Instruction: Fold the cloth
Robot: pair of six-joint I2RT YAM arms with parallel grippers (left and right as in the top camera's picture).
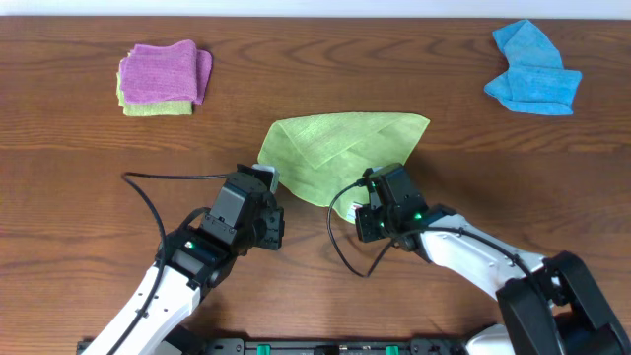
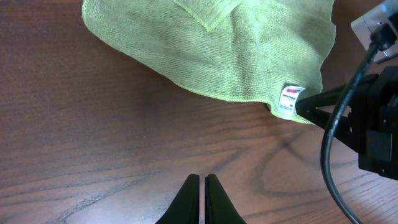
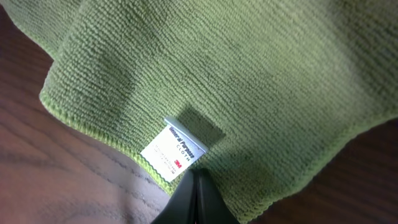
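Because the tagged corner of the cloth (image 1: 340,148) is on the near side, toward the arms, the right gripper (image 3: 193,193) is the closer tool. Its fingers are pressed together right at that corner, just beside the white tag (image 3: 174,152). It appears to be pinching the hem there, though the wrist view is too tight to show how much fabric sits between them. The left gripper (image 2: 200,198) is also closed tight and holds nothing. It hangs over bare table (image 2: 93,155), with the cloth's near-left edge ahead of it and apart from it.

The cloth lies at the middle of the table, just beyond the two arms. Its long axis runs left to right, and from the pinched corner its body spreads toward the far side, so a fold would likely carry that corner forward over the rest. The cloth is lime green, ribbed and soft-looking, and it is not lying square. An upper layer sits across it and leaves a V-shaped seam. The outline is roughly a fan, wide at the far edge and narrowing toward the near side.
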